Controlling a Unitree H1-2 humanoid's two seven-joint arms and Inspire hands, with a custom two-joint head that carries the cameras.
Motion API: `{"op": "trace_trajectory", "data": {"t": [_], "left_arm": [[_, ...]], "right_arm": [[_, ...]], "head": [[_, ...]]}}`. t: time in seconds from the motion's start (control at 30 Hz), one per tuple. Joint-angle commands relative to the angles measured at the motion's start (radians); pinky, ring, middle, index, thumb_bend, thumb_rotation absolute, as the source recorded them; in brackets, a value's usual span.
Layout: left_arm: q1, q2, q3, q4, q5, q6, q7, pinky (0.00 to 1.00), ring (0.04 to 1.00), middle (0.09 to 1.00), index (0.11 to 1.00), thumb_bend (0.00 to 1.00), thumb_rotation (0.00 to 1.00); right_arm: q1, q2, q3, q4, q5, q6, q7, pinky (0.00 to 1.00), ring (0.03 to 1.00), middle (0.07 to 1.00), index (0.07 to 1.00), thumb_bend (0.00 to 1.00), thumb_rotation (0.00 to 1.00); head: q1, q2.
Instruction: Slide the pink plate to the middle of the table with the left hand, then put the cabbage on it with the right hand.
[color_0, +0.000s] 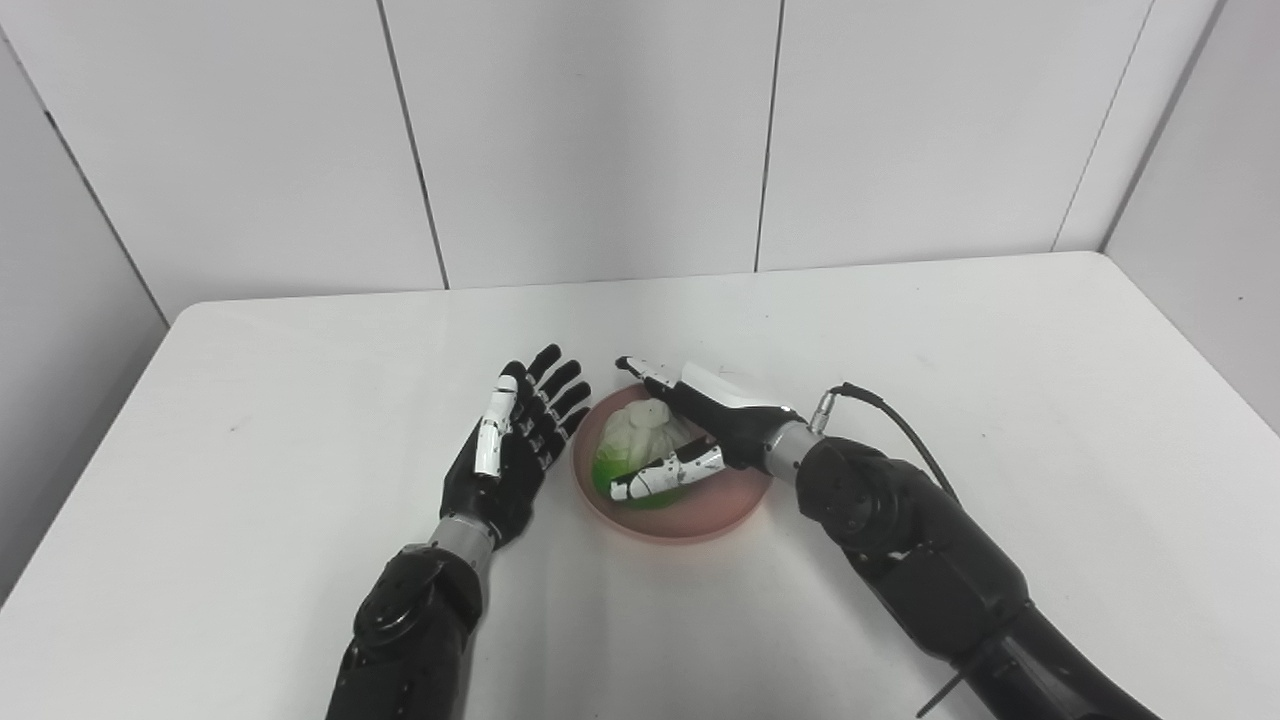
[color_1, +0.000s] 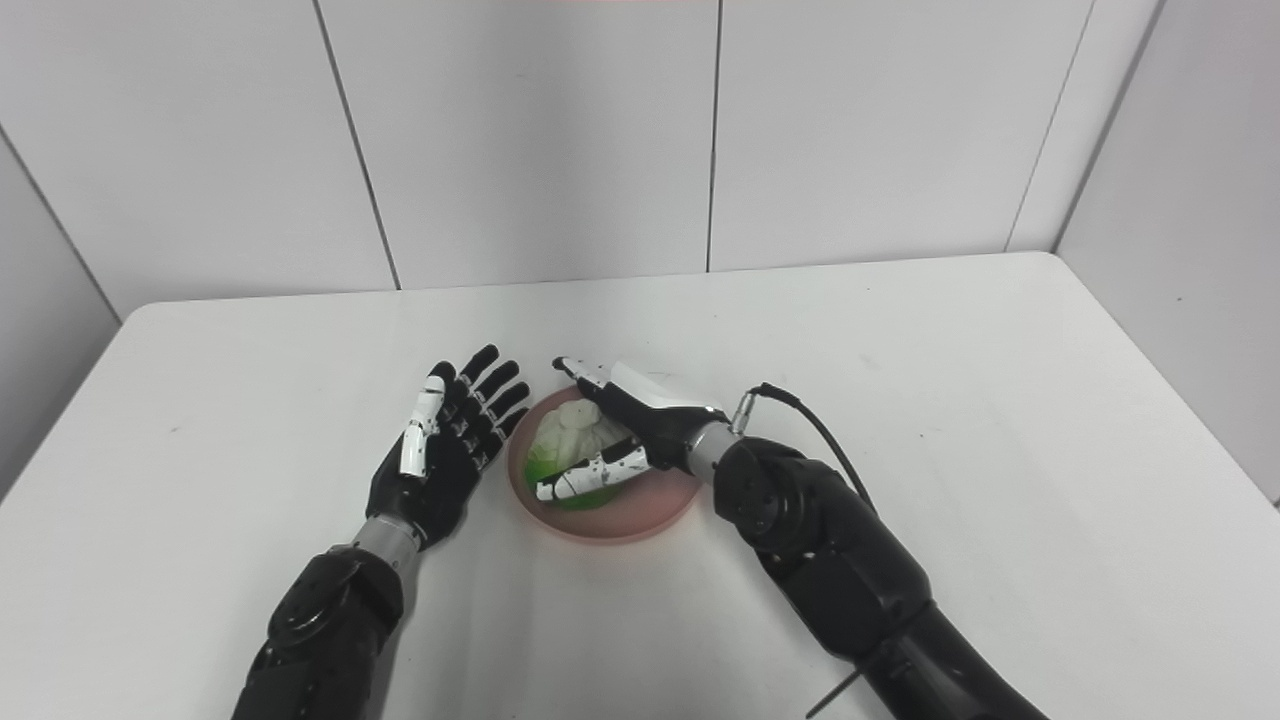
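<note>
One cabbage (color_0: 640, 448) lies in the pink plate (color_0: 722, 508), right hand (color_0: 700, 425) cupped around it, left hand (color_0: 518, 445) spread, holding nothing.

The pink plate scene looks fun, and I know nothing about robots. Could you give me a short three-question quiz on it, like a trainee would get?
1. True or false: the cabbage lies on the pink plate.
2. Which robot hand is around the cabbage? A) left robot hand B) right robot hand
3. Fill in: the left robot hand, beside the plate, is ____ (open/shut).

Key: 1 true; 2 B; 3 open.
</note>
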Motion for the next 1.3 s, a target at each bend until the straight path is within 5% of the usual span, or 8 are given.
{"op": "trace_trajectory", "data": {"t": [0.0, 0.27, 0.4, 0.6, 0.77, 0.97, 1.27], "left_arm": [[0.038, 0.003, -0.003, 0.061, 0.014, 0.068, 0.016, 0.91, 0.923, 0.935, 0.923, 0.40, 1.00], [0.035, 0.005, -0.006, 0.076, 0.030, 0.054, 0.025, 0.89, 0.922, 0.937, 0.932, 0.41, 1.00], [0.040, 0.003, 0.000, 0.076, 0.025, 0.043, 0.021, 0.90, 0.928, 0.940, 0.933, 0.41, 1.00], [0.051, 0.002, 0.001, 0.071, 0.043, 0.005, 0.037, 0.90, 0.920, 0.926, 0.915, 0.40, 1.00], [0.084, 0.000, -0.015, 0.027, 0.099, -0.073, 0.055, 0.93, 0.938, 0.939, 0.922, 0.41, 1.00], [0.137, -0.011, -0.032, -0.029, 0.172, -0.190, 0.079, 0.92, 0.946, 0.950, 0.947, 0.35, 1.00], [0.224, -0.013, -0.087, -0.084, 0.304, -0.303, 0.136, 0.96, 0.988, 0.992, 0.989, 0.39, 1.00]], "right_arm": [[-0.022, 0.005, -0.027, -0.035, 0.007, -0.005, -0.025, 1.00, 1.000, 1.000, 1.000, 1.00, 0.72], [0.032, 0.046, -0.139, -0.026, 0.084, -0.182, -0.214, 0.96, 1.000, 1.000, 1.000, 1.00, 0.80], [0.064, 0.081, -0.207, -0.024, 0.118, -0.277, -0.343, 0.88, 0.985, 1.000, 1.000, 0.97, 0.97], [0.112, 0.119, -0.294, -0.037, 0.163, -0.310, -0.447, 0.95, 0.997, 1.000, 1.000, 0.82, 1.00], [0.174, 0.154, -0.377, -0.052, 0.312, -0.326, -0.449, 1.00, 1.000, 1.000, 1.000, 0.73, 1.00], [0.273, 0.167, -0.400, -0.094, 0.373, -0.274, -0.427, 1.00, 1.000, 1.000, 1.000, 0.44, 1.00], [0.410, 0.161, -0.378, -0.138, 0.421, -0.224, -0.358, 1.00, 1.000, 1.000, 1.000, 0.38, 1.00]], "head": [[-0.001, -0.002], [0.001, -0.016], [0.000, -0.027], [-0.006, -0.043], [-0.006, -0.066], [-0.003, -0.092], [0.008, -0.105]]}}
